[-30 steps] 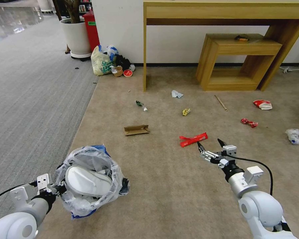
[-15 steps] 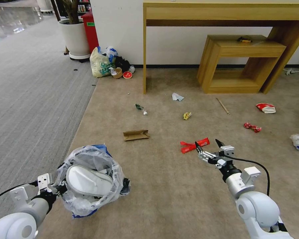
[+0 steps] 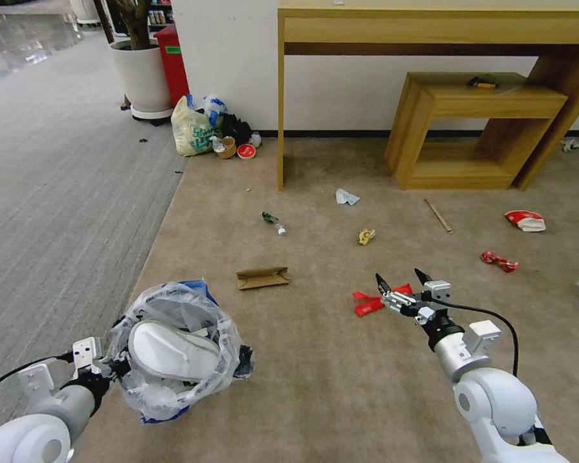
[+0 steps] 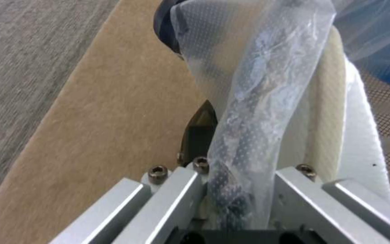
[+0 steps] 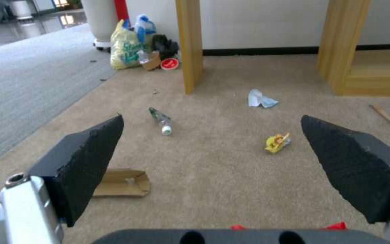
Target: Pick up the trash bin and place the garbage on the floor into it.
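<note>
Closing on the red wrapper [image 3: 378, 301], your right gripper [image 3: 400, 280] now hangs right over it with fingers spread wide; a second ago the wrapper lay clear ahead of the tips. You are rolling forward, the gripper pointing ahead. Your left gripper [image 3: 106, 366] is clamped on the trash bin [image 3: 177, 350] rim, a white slipper [image 3: 170, 350] inside. Beyond the right gripper, cardboard [image 3: 263, 278], a yellow scrap [image 3: 365, 236] and tissue [image 3: 346, 197] dot the beige floor [image 3: 328, 379], short of the wooden table [image 3: 430, 32].

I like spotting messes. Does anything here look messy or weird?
Yes. Litter is scattered over the floor: a red wrapper, brown cardboard, a crushed cup. Oddly, a white slipper fills the trash bin.
</note>
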`<state>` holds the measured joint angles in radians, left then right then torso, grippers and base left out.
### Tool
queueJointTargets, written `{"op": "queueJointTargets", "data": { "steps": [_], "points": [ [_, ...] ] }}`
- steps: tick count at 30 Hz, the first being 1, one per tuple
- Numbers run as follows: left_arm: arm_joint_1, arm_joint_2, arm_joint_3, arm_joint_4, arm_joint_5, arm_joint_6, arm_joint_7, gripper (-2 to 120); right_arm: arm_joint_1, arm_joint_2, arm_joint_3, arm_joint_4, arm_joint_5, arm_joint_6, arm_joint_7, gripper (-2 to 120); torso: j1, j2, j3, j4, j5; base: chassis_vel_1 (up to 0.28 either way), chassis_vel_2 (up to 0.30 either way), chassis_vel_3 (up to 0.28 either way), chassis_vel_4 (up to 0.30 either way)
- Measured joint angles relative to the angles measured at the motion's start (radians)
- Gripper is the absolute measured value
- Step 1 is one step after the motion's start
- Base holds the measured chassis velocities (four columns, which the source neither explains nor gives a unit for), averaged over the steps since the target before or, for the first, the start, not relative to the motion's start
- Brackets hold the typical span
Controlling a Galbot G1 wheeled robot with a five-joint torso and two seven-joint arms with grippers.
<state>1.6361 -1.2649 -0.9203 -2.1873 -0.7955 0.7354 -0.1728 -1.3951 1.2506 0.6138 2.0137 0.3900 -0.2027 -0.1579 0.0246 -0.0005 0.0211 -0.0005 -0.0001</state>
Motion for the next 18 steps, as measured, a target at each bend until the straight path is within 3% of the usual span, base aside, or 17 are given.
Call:
{"op": "queueJointTargets", "data": {
  "steps": [18],
  "points": [
    [0.000, 0.001, 0.002, 0.001, 0.001, 0.000, 0.003, 0, 0.010, -0.015, -0.006, -0.031, 0.006, -0.001, 0.001, 100, 0.000, 0.000, 0.000, 0.0000, 0.0000, -0.128, 0.126, 0.121, -0.127]
  ]
}}
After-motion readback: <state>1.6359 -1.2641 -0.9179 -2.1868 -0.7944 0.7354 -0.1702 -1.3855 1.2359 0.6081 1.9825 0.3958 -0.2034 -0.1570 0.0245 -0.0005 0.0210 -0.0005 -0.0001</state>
